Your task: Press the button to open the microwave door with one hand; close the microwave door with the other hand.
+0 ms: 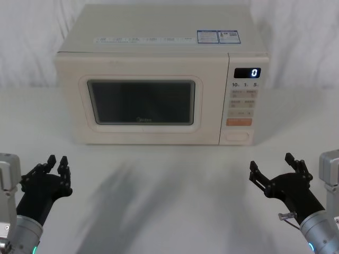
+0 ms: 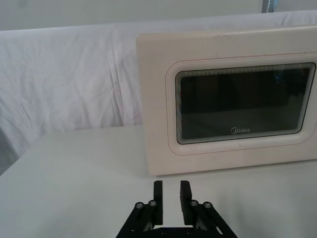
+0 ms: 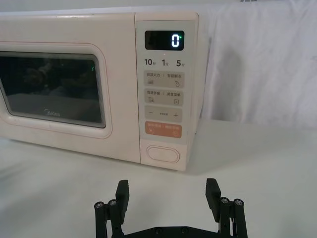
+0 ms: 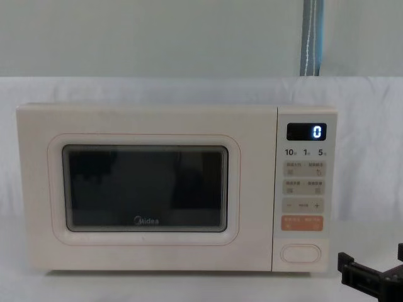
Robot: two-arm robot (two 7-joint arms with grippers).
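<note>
Microwave [image 1: 159, 79]: stands at the far middle of the table [image 1: 169, 185], front facing the robot.
Door [image 4: 148, 189]: shut flush with the front, dark window, logo under the glass.
Button [image 3: 163, 153]: wide oval, lowest key of the panel strip at the front's right end, below the orange key [image 3: 163, 130]; long axis level.
Right gripper [image 1: 275, 172]: near right edge of the table, low, well apart from the panel; fingers spread wide.
Left gripper [image 1: 50, 166]: near left edge, fingers close together with a narrow gap, holding nothing.
Key relation: the button lies ahead of the right gripper and slightly toward the middle; the right arm is the nearer.
Step, judged: nothing begun; press comes first.
</note>
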